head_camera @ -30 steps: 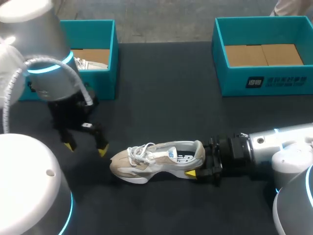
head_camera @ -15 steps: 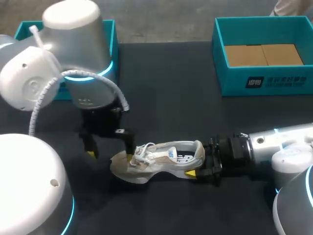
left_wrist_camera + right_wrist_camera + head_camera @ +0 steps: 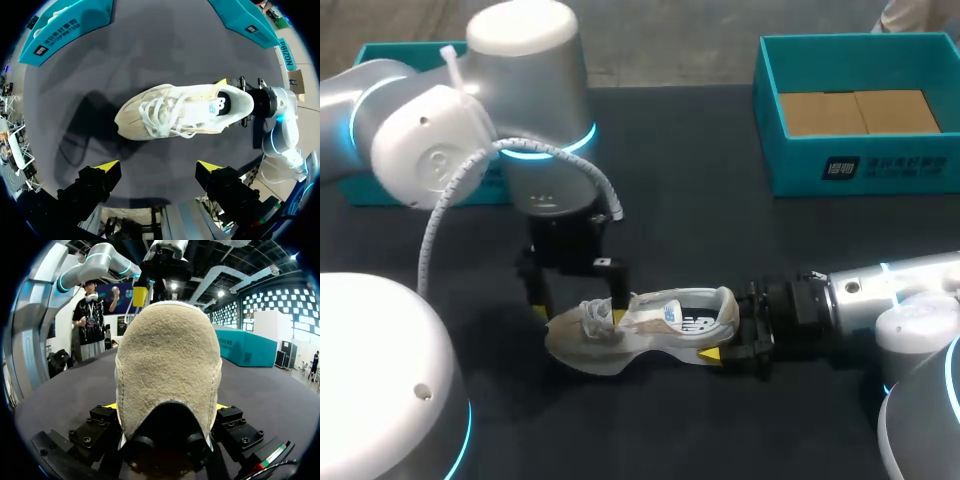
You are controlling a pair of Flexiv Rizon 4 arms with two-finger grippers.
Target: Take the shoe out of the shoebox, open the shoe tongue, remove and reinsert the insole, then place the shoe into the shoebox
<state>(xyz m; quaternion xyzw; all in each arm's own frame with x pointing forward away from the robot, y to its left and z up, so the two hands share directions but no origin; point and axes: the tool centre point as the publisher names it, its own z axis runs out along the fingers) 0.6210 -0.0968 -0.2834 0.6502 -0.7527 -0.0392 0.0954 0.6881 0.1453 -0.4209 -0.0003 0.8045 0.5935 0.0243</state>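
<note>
A beige and white shoe (image 3: 650,322) sits upright on the dark table, toe toward the left. My right gripper (image 3: 728,345) is shut on its heel (image 3: 167,375), one finger on each side. Above the laced front of the shoe hangs my left gripper (image 3: 578,314), open, its yellow tips straddling the toe and laces without touching. In the left wrist view the whole shoe (image 3: 180,112) lies ahead of the open left gripper (image 3: 159,167), laces up, with the right gripper (image 3: 245,102) at its heel.
A teal shoebox (image 3: 800,170) with a cardboard floor stands at the back right. A second teal box (image 3: 380,55) at the back left is mostly hidden by my left arm. Bare dark table lies between them and in front of the shoe.
My left arm has swung right from the table's left side to hover over the shoe's front. The shoe and right arm have not moved.
</note>
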